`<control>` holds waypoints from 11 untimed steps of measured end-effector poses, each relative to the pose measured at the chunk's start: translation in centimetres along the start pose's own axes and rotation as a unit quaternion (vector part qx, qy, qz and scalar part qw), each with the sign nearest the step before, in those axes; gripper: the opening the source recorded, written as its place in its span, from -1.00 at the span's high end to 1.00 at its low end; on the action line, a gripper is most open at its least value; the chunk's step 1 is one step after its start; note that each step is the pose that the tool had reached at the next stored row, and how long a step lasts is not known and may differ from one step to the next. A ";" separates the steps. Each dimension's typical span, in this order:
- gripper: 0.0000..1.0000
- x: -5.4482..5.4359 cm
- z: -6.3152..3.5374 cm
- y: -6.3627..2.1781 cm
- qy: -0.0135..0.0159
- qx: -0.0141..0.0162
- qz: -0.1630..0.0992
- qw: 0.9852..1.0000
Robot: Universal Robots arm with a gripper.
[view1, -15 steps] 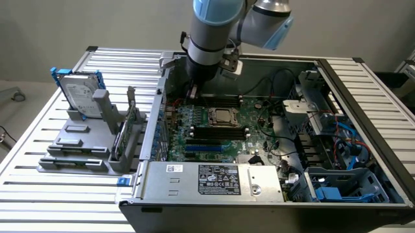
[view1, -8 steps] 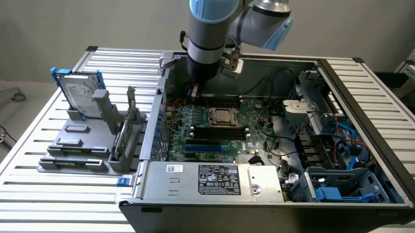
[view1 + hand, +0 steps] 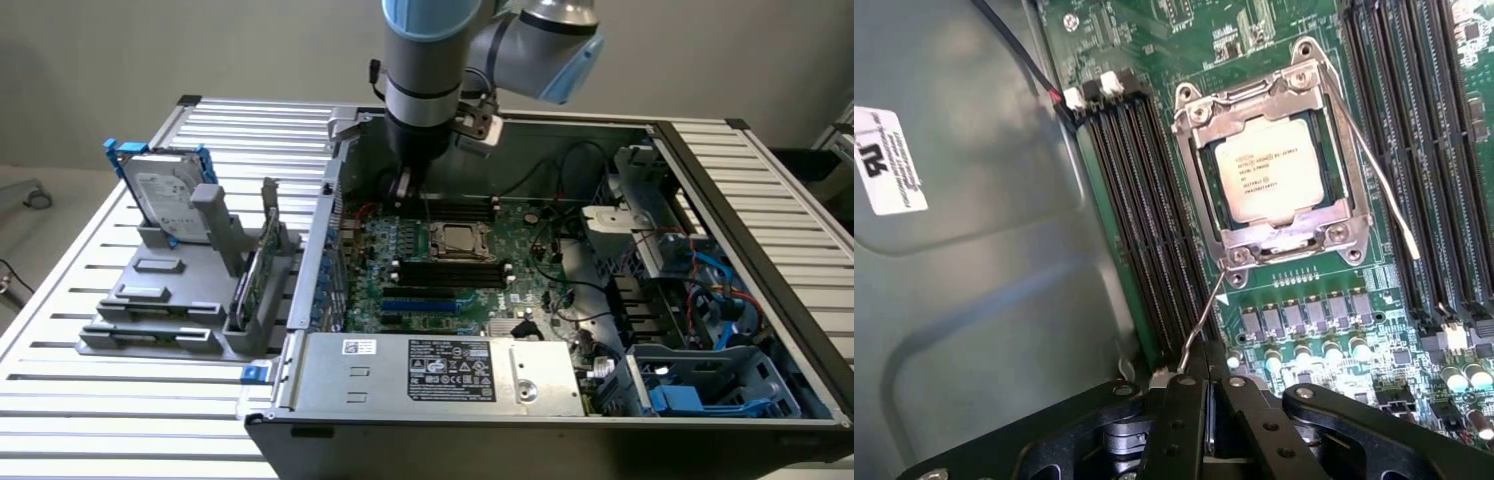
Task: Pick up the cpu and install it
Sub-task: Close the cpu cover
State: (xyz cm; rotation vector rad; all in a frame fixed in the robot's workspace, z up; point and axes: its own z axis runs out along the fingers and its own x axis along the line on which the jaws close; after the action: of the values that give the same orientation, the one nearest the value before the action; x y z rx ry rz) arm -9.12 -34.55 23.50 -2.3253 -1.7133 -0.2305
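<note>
The cpu [image 3: 1269,178], a small square chip with a pale metal top and printed text, lies flat inside the metal-framed socket [image 3: 1199,115] on the green motherboard. In the exterior view the cpu [image 3: 461,238] sits in the middle of the board inside the open computer case. My gripper [image 3: 1204,375] is shut, its two dark fingers pressed together just short of the socket's near edge. A thin wire socket lever [image 3: 1199,325] runs from the frame's corner down to my fingertips; it is not pinched between them. From outside, the gripper [image 3: 404,188] is low in the case, by its rear wall.
Black memory slots [image 3: 1144,220] flank the socket on both sides. A second wire lever [image 3: 1384,190] stands along the socket's right side in the wrist view. The case wall [image 3: 964,300] rises close beside me. A hard drive [image 3: 167,190] stands in a grey fixture [image 3: 147,300] outside the case; the power supply [image 3: 427,370] is in front.
</note>
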 end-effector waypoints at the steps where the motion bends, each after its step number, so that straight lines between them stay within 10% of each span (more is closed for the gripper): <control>1: 0.79 0.0 -0.10 -0.01 0.001 -0.002 0.002 1.000; 11: 0.79 0.1 -0.16 -0.03 0.001 -0.037 0.007 0.999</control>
State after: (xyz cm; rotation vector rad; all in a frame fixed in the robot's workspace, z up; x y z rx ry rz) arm -9.13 -34.53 23.68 -2.3875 -1.7145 -0.2977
